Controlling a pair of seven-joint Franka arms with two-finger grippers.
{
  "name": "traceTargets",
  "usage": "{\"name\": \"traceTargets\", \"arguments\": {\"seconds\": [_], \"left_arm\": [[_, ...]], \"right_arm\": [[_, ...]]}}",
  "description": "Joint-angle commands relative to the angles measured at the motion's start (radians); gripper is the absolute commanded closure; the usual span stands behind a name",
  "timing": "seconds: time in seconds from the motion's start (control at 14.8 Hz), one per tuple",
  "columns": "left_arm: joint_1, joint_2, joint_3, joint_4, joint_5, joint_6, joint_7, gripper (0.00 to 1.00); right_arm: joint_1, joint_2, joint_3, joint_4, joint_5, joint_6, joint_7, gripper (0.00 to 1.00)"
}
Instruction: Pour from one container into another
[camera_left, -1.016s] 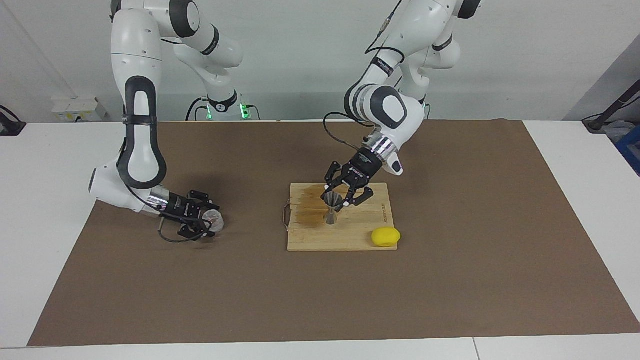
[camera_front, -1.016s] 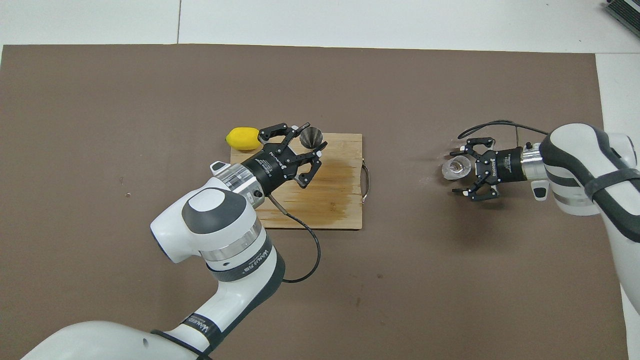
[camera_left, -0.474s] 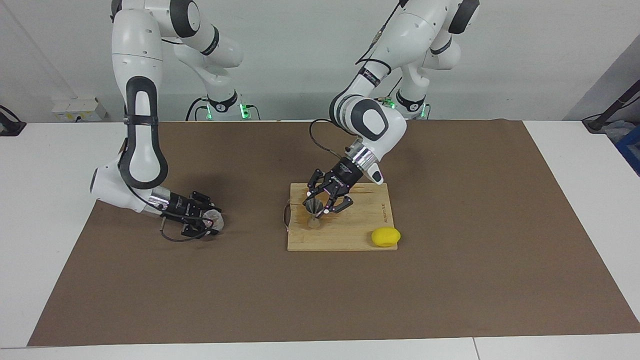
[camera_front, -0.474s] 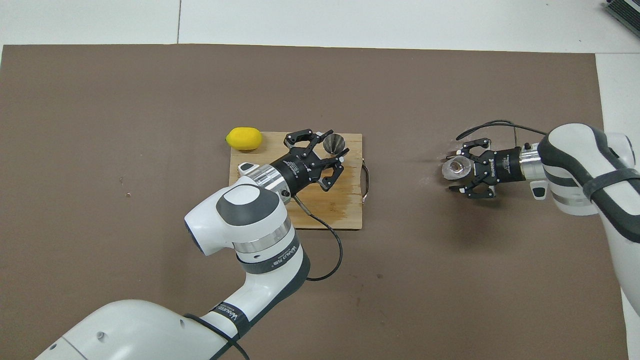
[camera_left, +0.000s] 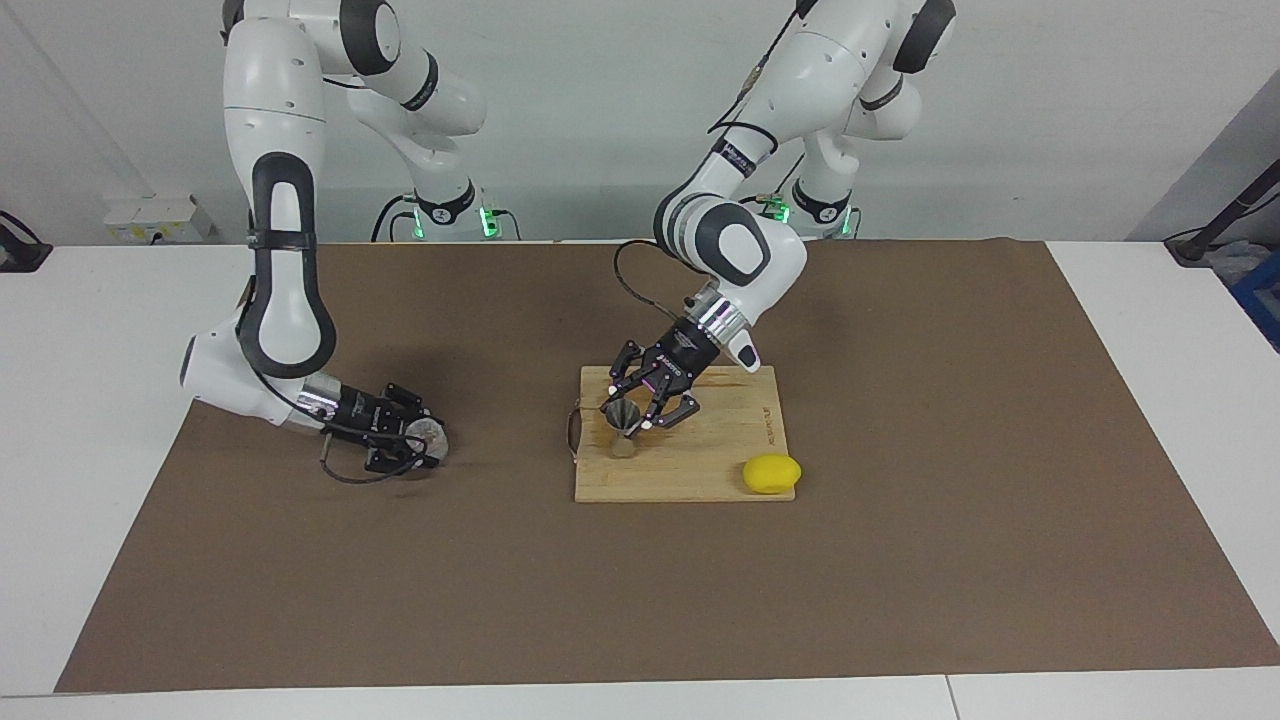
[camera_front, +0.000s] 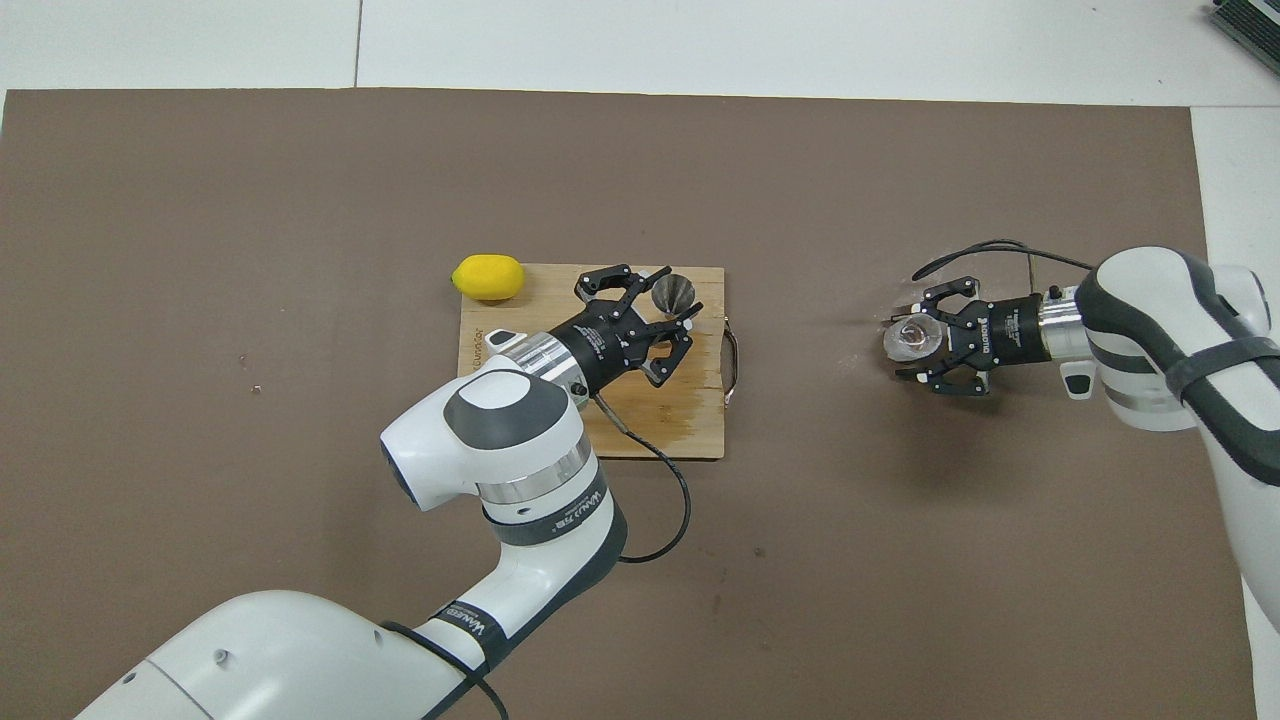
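Left gripper (camera_left: 628, 410) pinches the jigger (camera_left: 622, 418) on the cutting board (camera_left: 700, 470), long axis upright, mouth up. Right gripper (camera_left: 420, 440) is closing on the clear cup (camera_left: 432, 437) on the brown mat (camera_left: 900, 550) toward the right arm's end, mouth up.

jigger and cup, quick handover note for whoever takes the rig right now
Left gripper: at the jigger, fingers around its waist; jigger upright on the board, at the board's end toward the right arm.
Right gripper: low over the mat, closing on the cup, pinkish contents inside.
Done: jigger in hand.
Left: finish gripping the cup, bring the two together, pour cup into jigger.
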Motion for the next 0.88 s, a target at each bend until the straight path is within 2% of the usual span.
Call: {"name": "traceTargets", "arguments": {"seconds": [0.0, 0.34, 0.47, 0.54, 0.61, 0.68, 0.75, 0.81], "left_arm": [[-0.022, 0.02, 0.011, 0.029, -0.032, 0.029, 0.01, 1.0], [-0.023, 0.02, 0.013, 0.02, -0.041, 0.033, 0.01, 1.0], [-0.025, 0.02, 0.013, 0.012, -0.044, 0.041, 0.01, 1.0], [-0.026, 0.02, 0.013, 0.011, -0.046, 0.041, 0.01, 0.94], [-0.026, 0.02, 0.013, 0.012, -0.046, 0.041, 0.01, 0.85], [-0.026, 0.02, 0.013, 0.014, -0.046, 0.041, 0.01, 0.47], [-0.026, 0.02, 0.013, 0.012, -0.046, 0.043, 0.01, 0.0], [-0.026, 0.02, 0.011, 0.012, -0.045, 0.044, 0.01, 0.0]], "right_arm": [[0.001, -0.003, -0.001, -0.007, 0.01, 0.018, -0.031, 0.42], [0.015, -0.009, -0.001, 0.001, 0.001, 0.019, -0.02, 0.46], [0.02, -0.013, -0.002, 0.002, 0.0, 0.019, -0.014, 0.57], [0.023, -0.015, -0.002, 0.002, 0.0, 0.019, -0.014, 0.67], [0.023, -0.016, -0.002, 0.002, -0.002, 0.019, -0.014, 0.73], [0.024, -0.021, -0.002, 0.002, -0.004, 0.019, -0.014, 0.79], [0.03, -0.029, -0.002, 0.004, -0.004, 0.018, -0.012, 0.82], [0.038, -0.032, -0.005, 0.004, -0.004, 0.019, -0.011, 0.85]]}}
